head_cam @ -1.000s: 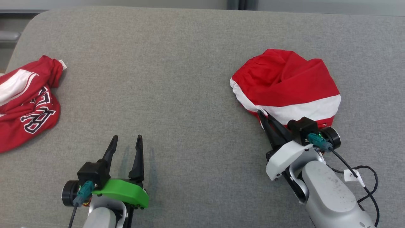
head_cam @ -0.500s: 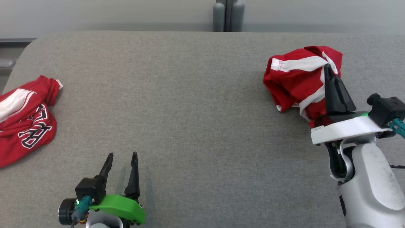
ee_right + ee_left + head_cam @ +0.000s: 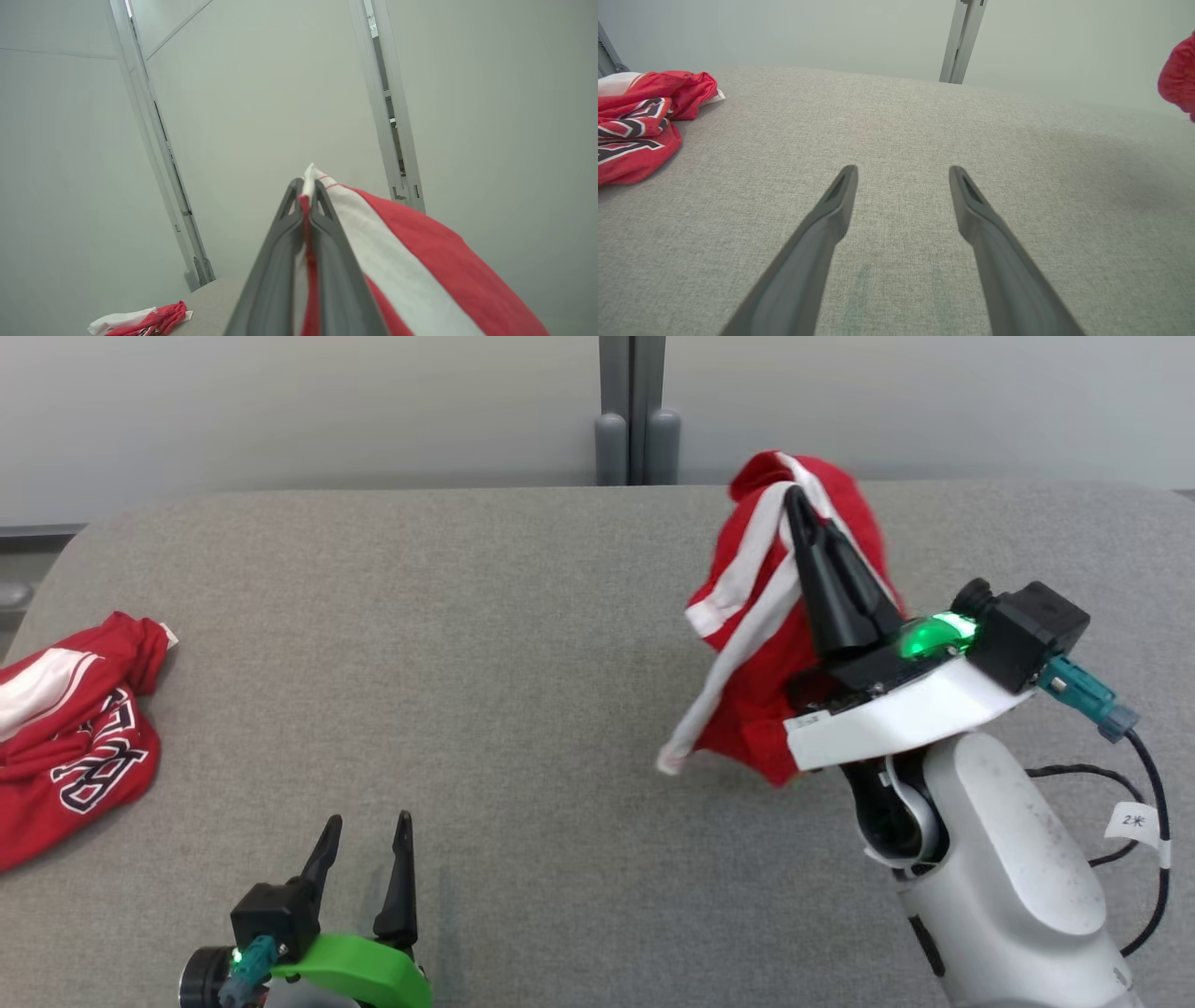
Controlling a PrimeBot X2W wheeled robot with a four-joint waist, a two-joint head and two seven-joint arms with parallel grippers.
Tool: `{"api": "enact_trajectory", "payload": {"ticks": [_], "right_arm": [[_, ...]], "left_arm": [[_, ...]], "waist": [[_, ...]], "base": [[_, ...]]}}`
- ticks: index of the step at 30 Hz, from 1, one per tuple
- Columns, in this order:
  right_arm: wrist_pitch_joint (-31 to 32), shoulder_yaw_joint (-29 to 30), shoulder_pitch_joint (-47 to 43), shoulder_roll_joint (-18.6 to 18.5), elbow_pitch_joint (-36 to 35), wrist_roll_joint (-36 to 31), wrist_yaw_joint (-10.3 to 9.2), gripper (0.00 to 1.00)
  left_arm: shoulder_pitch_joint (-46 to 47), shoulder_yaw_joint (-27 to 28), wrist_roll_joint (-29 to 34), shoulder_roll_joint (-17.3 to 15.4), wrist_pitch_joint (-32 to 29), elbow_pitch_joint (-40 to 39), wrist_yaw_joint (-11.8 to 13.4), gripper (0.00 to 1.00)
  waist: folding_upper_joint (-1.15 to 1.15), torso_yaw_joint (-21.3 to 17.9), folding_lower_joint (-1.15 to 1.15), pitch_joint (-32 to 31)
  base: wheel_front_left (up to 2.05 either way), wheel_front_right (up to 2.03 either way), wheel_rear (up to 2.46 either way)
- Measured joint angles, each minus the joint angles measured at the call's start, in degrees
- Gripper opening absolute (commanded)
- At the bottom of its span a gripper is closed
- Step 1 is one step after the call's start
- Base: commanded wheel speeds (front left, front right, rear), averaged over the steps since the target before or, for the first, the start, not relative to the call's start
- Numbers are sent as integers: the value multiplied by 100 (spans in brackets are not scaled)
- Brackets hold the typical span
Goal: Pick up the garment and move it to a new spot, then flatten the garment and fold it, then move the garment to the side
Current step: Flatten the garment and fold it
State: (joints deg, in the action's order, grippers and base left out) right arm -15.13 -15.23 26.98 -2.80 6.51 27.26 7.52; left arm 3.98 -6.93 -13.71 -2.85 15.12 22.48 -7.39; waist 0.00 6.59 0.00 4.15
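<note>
A red garment with white stripes (image 3: 761, 607) hangs bunched in the air above the right side of the grey table (image 3: 467, 663), its lowest fold just over the surface. My right gripper (image 3: 795, 497) is shut on its upper edge, fingers pointing up and away; the right wrist view shows the cloth (image 3: 402, 252) pinched between the closed fingertips of that gripper (image 3: 306, 186). My left gripper (image 3: 366, 823) stands open near the front left of the table with nothing between its fingers (image 3: 840, 196). A red edge of the garment (image 3: 1178, 77) peeks in at the left wrist view's right side.
A second red garment with black-and-white lettering (image 3: 70, 737) lies crumpled at the table's left edge, also seen as a heap (image 3: 640, 116) in the left wrist view. A grey post (image 3: 637, 411) stands behind the table against a pale wall.
My right gripper has lifted the garment off the table and carried it almost straight up. The head camera has tilted up, showing more wall. The left gripper has stayed put.
</note>
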Motion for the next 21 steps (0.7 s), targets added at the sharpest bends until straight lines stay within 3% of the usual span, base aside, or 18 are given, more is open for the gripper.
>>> {"api": "enact_trajectory", "payload": {"ticks": [6, 7, 8, 9, 14, 21], "right_arm": [[0, -336, 17, 2, -280, 1379, 0, 0], [-2, -302, 17, 2, -172, 1397, 0, 11], [-2, -242, 14, 4, 107, 1322, 0, 47], [-1, -172, 1, 5, 505, 1200, 0, 100], [1, 641, -3, 0, 1664, -126, -2, 100], [0, 1080, -435, -4, 1939, -1021, -2, 100]], "left_arm": [[-108, 47, 36, 0, 0, 29, 0, 100], [-108, 52, 41, 0, 0, 30, 0, 100], [-110, 58, 42, 0, 0, 31, 0, 100], [-112, 64, 42, 0, 0, 36, 0, 100], [-107, 26, 42, 0, 0, 43, 0, 100], [-94, -30, 35, 0, 0, 40, 0, 100]], "waist": [[0, 45, 0, -43], [0, 48, 0, -35], [0, 49, 0, -22], [0, 48, 0, -6], [0, 47, 0, 93], [0, 7, 0, 166]], "base": [[0, 0, 0], [0, 0, 0], [0, 0, 0], [0, 0, 0], [0, 0, 0], [0, 0, 0]]}}
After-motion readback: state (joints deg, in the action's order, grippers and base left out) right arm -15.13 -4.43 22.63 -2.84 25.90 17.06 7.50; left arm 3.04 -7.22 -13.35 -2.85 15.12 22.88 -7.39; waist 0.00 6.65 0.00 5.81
